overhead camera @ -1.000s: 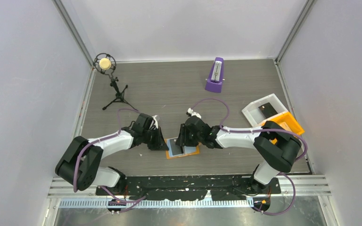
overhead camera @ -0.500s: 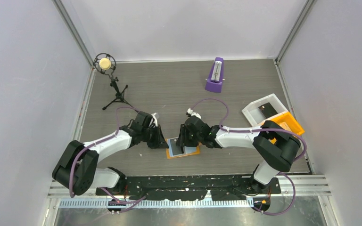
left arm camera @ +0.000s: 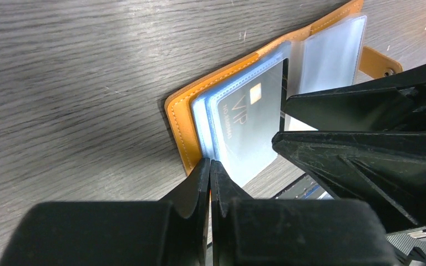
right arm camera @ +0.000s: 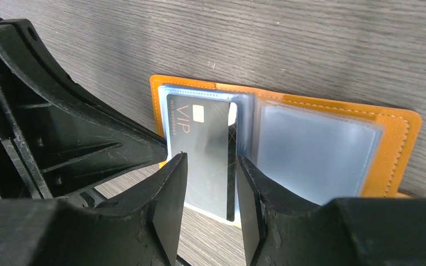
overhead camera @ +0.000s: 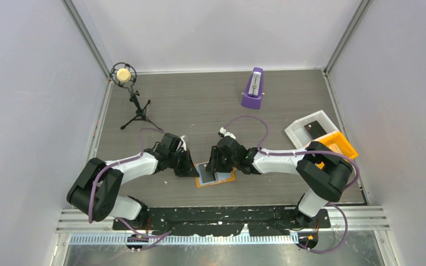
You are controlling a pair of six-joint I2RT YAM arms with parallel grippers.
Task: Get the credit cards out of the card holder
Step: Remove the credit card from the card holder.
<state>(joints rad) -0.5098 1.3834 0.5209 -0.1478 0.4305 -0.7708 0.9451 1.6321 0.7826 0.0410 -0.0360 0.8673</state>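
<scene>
The orange card holder point(overhead camera: 221, 180) lies open and flat on the table point(overhead camera: 199, 105), near its front edge, between the two arms. In its left-hand clear sleeve point(right arm camera: 244, 119) sits a dark credit card point(right arm camera: 205, 138), whose bare edge shows at the sleeve's inner side, by the fold. The card bears "VIP" in pale letters beside a small gold chip; the finer line of print under it is too small to read. The right tool point(right arm camera: 211, 158) is narrow, its fingers a small gap apart over the card, not pinching it. The left tool point(left arm camera: 209, 163) has its fingers pressed flat together, tips at the holder's edge; whether they catch anything thin cannot be told.
</scene>
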